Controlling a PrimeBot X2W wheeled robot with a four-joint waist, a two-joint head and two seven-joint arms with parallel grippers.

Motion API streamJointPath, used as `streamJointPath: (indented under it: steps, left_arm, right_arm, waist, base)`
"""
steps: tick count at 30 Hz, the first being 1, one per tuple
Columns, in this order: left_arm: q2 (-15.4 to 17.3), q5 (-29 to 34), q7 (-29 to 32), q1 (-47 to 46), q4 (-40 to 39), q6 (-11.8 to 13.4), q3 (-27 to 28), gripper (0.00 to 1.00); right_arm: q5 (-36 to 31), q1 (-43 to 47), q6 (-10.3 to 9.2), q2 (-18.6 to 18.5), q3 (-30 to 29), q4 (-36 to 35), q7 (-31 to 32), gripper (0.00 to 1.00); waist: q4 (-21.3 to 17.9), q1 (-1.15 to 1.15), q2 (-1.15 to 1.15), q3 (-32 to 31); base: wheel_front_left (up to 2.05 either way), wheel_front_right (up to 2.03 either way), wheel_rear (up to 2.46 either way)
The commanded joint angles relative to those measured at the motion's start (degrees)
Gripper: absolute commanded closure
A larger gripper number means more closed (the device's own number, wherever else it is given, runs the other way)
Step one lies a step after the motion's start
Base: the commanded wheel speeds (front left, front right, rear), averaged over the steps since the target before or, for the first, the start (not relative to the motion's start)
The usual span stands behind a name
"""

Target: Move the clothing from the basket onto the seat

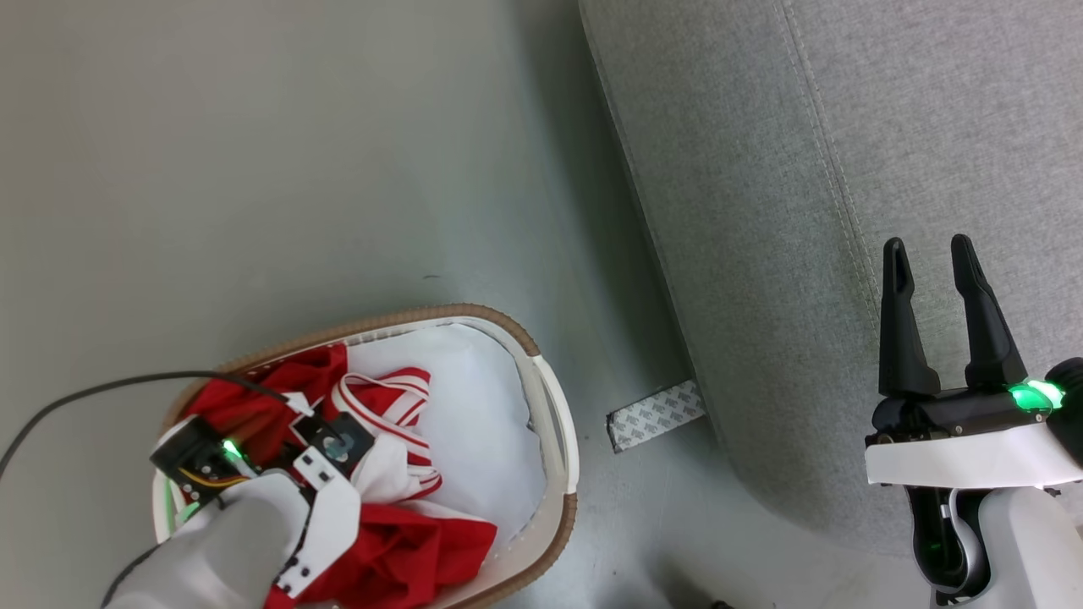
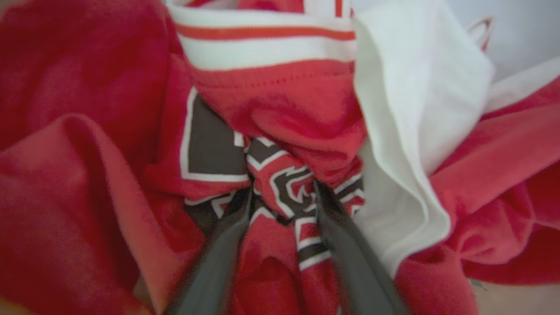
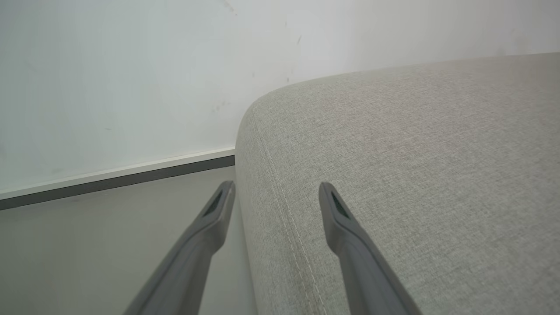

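Note:
The basket (image 1: 561, 440) stands on the floor at lower left, holding the red clothing (image 1: 406, 550) with its striped trim (image 1: 385, 397). My left arm reaches down into the basket; its fingertips are buried in the fabric. In the left wrist view my left gripper (image 2: 282, 194) pinches a bunched fold of the clothing (image 2: 288, 109) printed with a black-and-white numeral (image 2: 210, 153). My right gripper (image 1: 929, 254) hangs open and empty over the grey seat (image 1: 761, 211). The right wrist view has that gripper (image 3: 275, 188) above the seat's rounded edge (image 3: 393, 175).
A flat white sheet (image 1: 482, 406) lines the basket's right half. A patterned strip (image 1: 656, 416) lies on the floor between basket and seat. A black cable (image 1: 85, 393) runs from the left to my left wrist. A wall and baseboard (image 3: 131, 173) lie beyond the seat.

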Motion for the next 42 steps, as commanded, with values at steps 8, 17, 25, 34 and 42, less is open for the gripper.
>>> streamJointPath:
  steps: [8, 17, 25, 34, 42]
  left_arm:
    - [-2.4, -2.2, -2.8, 1.7, 0.3, -0.1, 0.2, 1.00]
    - [-6.2, -6.6, -10.6, 4.4, -0.7, -0.6, 2.6, 1.00]
    - [-8.8, -12.6, -15.3, 7.9, -4.8, -1.7, 6.7, 1.00]
    - [-7.0, -14.3, -15.6, 14.4, -25.1, -2.4, 9.6, 1.00]
    - [-5.0, -17.2, -15.6, 19.9, -41.1, -1.9, 15.4, 1.00]
  right_arm:
    - [-1.6, -0.8, -0.12, 0.0, -0.5, 1.1, -0.1, 0.00]
    - [-4.9, 0.9, -0.12, 0.0, -1.3, 2.3, -0.1, 0.00]
    - [-7.3, 2.2, -0.12, -0.1, -2.7, 4.3, -0.1, 0.00]
    - [-7.8, 4.9, -0.12, -0.1, -2.1, 7.3, -0.1, 0.00]
    - [-8.4, 7.7, -0.12, -0.1, -1.8, 9.2, -0.1, 0.00]
  waist:
    - [1.4, -0.01, 0.00, -3.2]
    - [6.1, -0.01, 0.00, -11.4]
    - [10.7, -0.01, 0.00, -20.2]
    - [16.0, -0.01, 0.00, -28.2]
    - [18.7, -0.01, 0.00, -33.9]
  base:
    - [0.00, 0.00, 0.00]
    - [0.00, 0.00, 0.00]
    - [0.00, 0.00, 0.00]
    - [0.00, 0.00, 0.00]
    - [0.00, 0.00, 0.00]
